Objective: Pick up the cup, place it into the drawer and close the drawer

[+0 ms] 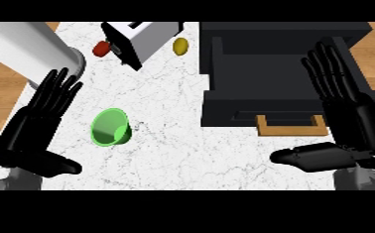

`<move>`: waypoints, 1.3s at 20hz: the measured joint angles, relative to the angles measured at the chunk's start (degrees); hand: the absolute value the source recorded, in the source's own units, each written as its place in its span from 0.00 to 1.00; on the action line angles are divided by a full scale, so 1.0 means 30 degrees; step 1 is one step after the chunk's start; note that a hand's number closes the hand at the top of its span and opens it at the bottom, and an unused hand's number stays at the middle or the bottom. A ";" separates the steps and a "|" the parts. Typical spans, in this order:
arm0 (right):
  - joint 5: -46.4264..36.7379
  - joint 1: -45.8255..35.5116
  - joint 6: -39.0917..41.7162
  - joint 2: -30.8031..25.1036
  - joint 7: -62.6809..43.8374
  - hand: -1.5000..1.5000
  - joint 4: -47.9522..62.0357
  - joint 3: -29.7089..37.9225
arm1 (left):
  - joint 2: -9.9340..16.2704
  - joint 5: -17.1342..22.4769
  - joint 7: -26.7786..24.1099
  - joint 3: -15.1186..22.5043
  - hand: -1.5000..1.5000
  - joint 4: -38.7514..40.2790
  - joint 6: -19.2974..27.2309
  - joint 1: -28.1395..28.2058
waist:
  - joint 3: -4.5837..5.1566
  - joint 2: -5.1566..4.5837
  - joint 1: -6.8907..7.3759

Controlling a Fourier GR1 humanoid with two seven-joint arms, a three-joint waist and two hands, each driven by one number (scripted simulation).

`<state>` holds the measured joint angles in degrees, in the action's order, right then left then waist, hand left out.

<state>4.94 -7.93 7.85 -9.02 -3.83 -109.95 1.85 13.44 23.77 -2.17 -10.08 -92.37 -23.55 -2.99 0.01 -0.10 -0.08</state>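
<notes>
Left hand (35, 123), held flat with fingers straight, is placed nearest the cup (111, 127), which stands at its three o'clock upright, mouth facing up. Translucent green plastic is suggested. Right hand (344, 105), likewise spread, is seen beside the dark drawer (253, 73).

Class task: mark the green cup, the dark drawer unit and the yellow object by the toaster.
green cup (111, 127), head view, inside wall.
dark drawer unit (227, 105), head view, front left panel.
yellow object (180, 46), head view, its middle.
</notes>
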 measured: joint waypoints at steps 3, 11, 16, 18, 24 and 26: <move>-0.0316 -0.0575 -0.0010 0.0128 0.0162 0.00 0.0550 -0.0082 | -0.0023 -0.0878 -0.0820 -0.0046 0.00 0.1646 -0.0258 -0.0353 | 0.0003 0.0010 0.0009; 0.0038 -0.1584 0.0158 -0.0091 -0.0265 0.00 0.0729 0.0608 | 0.0234 -0.3455 -0.4347 -0.0496 0.00 0.7243 -0.0609 -0.1411 | 0.0003 0.0011 -0.0029; -0.0126 -0.1598 0.0193 -0.0030 -0.0076 0.00 0.0878 0.0676 | 0.0628 -0.5115 -0.7296 -0.0707 0.00 1.2032 -0.0803 -0.2780 | 0.0007 -0.0006 -0.0091; 0.0148 -0.1739 0.0452 -0.0274 -0.0228 0.00 0.0854 0.0996 | 0.0812 -0.5638 -0.8361 -0.0778 0.00 1.3473 -0.0770 -0.3230 | 0.0008 -0.0003 -0.0083; 0.0498 -0.2063 0.0605 -0.0472 -0.0578 0.00 0.0767 0.1375 | 0.1140 -0.7731 -1.2619 -0.0734 0.00 1.9454 -0.0053 -0.5019 | 0.0022 -0.0036 -0.0199; 0.0467 -0.2011 0.0614 -0.0471 -0.0707 0.00 0.0625 0.1353 | 0.1263 -0.8095 -1.3521 -0.0798 0.00 2.1296 0.0149 -0.5730 | 0.0025 -0.0044 -0.0225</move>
<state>6.34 -13.96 9.69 -10.44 -5.95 -108.08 5.91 17.22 -0.52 -42.73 -12.48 -28.48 -23.10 -20.18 0.09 -0.23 -0.76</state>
